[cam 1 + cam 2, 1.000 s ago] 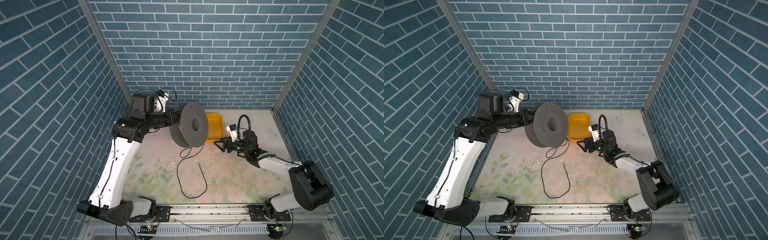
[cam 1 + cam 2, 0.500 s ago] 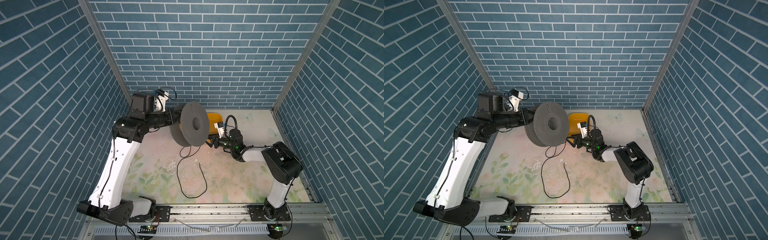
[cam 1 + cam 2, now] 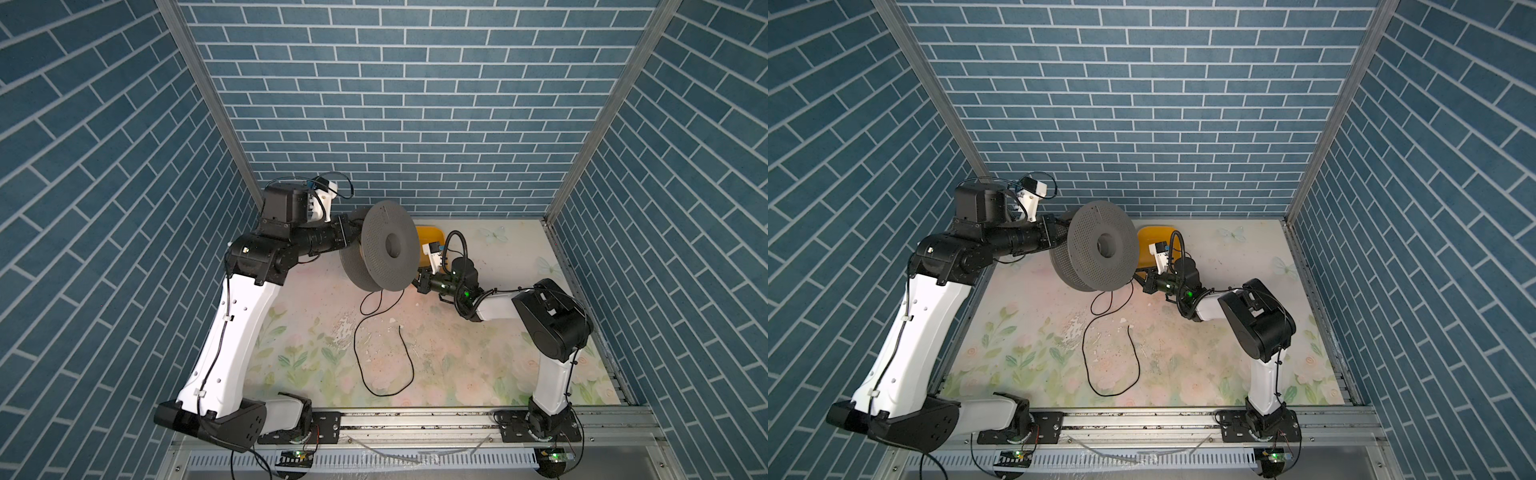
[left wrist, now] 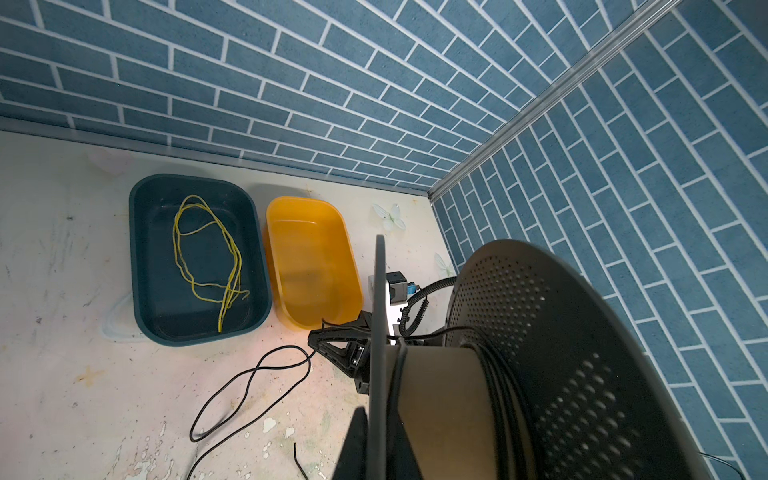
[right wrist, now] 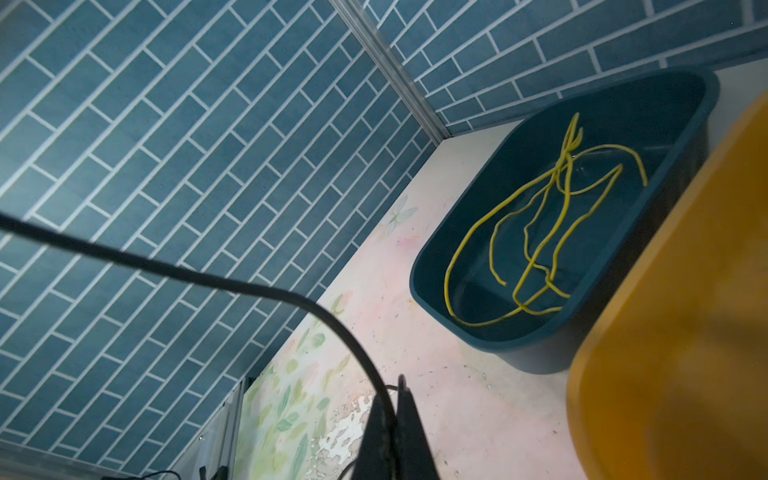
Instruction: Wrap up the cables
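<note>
A grey perforated spool [image 3: 390, 249] [image 3: 1102, 249] hangs above the table, my left gripper [image 4: 376, 415] shut on its flange. A few turns of the black cable [image 4: 494, 374] lie on its hub. From there the cable [image 3: 357, 345] [image 3: 1086, 353] drops in loose loops on the table, its free end lying near the middle. My right gripper [image 3: 417, 284] [image 3: 1142, 282] sits at the spool's lower right edge. In the right wrist view it [image 5: 392, 399] is shut on the cable [image 5: 249, 286], which arcs away from the fingers.
A yellow bin [image 3: 430, 237] [image 4: 311, 257] stands right behind the right gripper at the back wall. Beside it is a dark teal tray [image 4: 153, 257] holding a thin yellow wire [image 5: 446, 286]. Brick-patterned walls close in three sides.
My right gripper moved left from beside the yellow bin to the spool's lower edge and went from open to shut on the cable. The left arm and spool stayed put.
</note>
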Tool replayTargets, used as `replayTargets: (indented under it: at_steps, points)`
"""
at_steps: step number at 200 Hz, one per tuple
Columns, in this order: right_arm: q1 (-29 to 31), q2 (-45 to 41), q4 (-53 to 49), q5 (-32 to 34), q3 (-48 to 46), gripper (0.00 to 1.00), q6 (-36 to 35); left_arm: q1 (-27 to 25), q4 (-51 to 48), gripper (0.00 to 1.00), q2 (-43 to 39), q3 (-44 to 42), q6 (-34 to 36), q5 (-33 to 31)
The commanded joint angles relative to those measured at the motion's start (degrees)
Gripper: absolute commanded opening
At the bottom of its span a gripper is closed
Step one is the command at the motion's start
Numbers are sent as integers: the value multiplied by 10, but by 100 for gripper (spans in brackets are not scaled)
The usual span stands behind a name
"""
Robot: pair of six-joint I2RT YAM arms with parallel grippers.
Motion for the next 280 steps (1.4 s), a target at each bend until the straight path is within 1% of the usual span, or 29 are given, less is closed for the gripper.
replayTargets:
  at_steps: [1,26,46,56,73,95,115,143,160,164,173,193,212,231,261,280]
  points:
    - [8,-27,-15,13,-12,0,-16,-2,60,0,-6,2,-17,-11]
    - [20,-66,-69,38,-44,0,-49,-2,85,0,-6,-24,-30,-56]
    - [42,-108,-171,71,-50,0,-109,-5,127,0,-12,-60,-48,-80]
    - [59,-134,-224,101,-52,0,-141,-8,137,0,-13,-70,-51,-101]
    - [84,-173,-283,149,-61,0,-178,-21,142,0,-11,-77,-42,-154]
    - [108,-208,-343,186,-59,0,-205,-44,145,0,-8,-85,-22,-237]
    - [137,-231,-409,222,-40,0,-233,-51,151,0,-5,-98,-18,-280]
    - [178,-254,-486,277,-7,0,-266,-73,149,0,3,-111,6,-375]
    - [195,-269,-514,296,5,0,-273,-84,142,0,14,-112,17,-419]
    - [199,-274,-519,311,8,0,-276,-88,141,0,16,-113,20,-430]
    - [207,-284,-530,323,14,0,-280,-95,137,0,21,-115,26,-454]
    - [221,-303,-555,341,29,0,-290,-111,126,0,35,-112,37,-507]
    - [234,-312,-573,359,50,0,-303,-125,110,0,55,-103,49,-532]
    - [242,-312,-575,371,71,0,-315,-143,87,0,78,-88,57,-573]
    - [253,-286,-588,381,127,0,-330,-163,79,0,101,-78,58,-588]
    - [259,-272,-594,404,156,0,-333,-175,60,0,121,-63,66,-601]
